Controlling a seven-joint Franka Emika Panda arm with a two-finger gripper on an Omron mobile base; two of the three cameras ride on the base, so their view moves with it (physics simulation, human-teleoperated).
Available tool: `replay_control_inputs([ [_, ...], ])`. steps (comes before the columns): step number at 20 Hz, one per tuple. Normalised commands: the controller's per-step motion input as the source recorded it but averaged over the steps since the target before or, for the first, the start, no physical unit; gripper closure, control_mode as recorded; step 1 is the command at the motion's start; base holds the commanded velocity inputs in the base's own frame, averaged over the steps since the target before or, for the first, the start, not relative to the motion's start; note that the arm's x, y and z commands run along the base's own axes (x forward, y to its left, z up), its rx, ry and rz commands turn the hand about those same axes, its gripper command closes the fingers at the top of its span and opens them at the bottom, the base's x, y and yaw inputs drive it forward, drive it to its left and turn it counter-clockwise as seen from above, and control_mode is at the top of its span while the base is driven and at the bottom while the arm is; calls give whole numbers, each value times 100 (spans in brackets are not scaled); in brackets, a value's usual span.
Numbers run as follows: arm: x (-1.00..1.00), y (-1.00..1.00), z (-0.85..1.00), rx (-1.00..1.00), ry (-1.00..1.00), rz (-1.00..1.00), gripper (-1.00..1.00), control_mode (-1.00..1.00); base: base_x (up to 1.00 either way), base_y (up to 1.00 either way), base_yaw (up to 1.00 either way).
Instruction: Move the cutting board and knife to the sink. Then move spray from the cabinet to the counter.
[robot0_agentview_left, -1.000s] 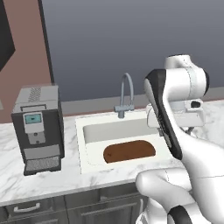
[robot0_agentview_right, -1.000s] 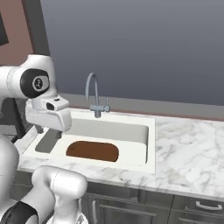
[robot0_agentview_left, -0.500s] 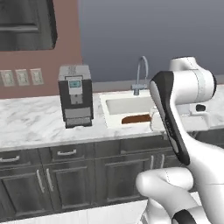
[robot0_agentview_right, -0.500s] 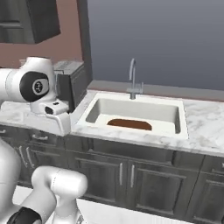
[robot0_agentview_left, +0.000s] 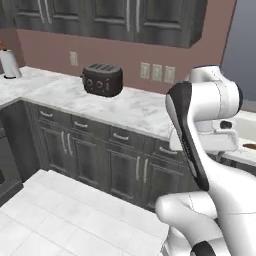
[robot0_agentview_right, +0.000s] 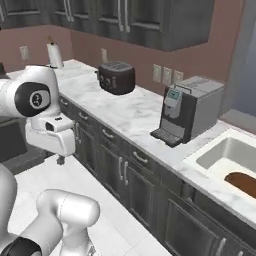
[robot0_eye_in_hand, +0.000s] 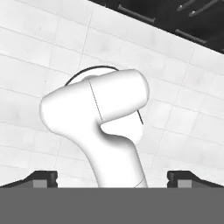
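Marble desk (robot0_agentview_right: 140, 112) carries a toaster (robot0_agentview_right: 116, 77); your hand (robot0_eye_in_hand: 112, 178) is wide open and empty, so driving on could hit the cabinets.

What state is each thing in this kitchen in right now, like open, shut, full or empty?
End effector: open, holding nothing, pointing down at the floor.
Cutting board: lying flat in the bottom of the sink.
Sink: holds the board; no water visible.
Wall cabinets: doors shut.
Base cabinets: doors and drawers shut.
Toaster: upright on the counter, slots look empty.
Coffee machine: upright on the counter, nothing under its spout.
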Motion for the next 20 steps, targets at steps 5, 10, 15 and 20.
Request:
replay_control_inputs([
  [5, 0, 0, 0, 0, 0, 0, -100, 100, -12, 0, 100],
  [10, 0, 0, 0, 0, 0, 0, -100, 100, -5, 0, 99],
  [15, 0, 0, 0, 0, 0, 0, -100, 100, 37, 40, 59],
  [20, 0, 0, 0, 0, 0, 0, -100, 100, 75, 39, -1],
])
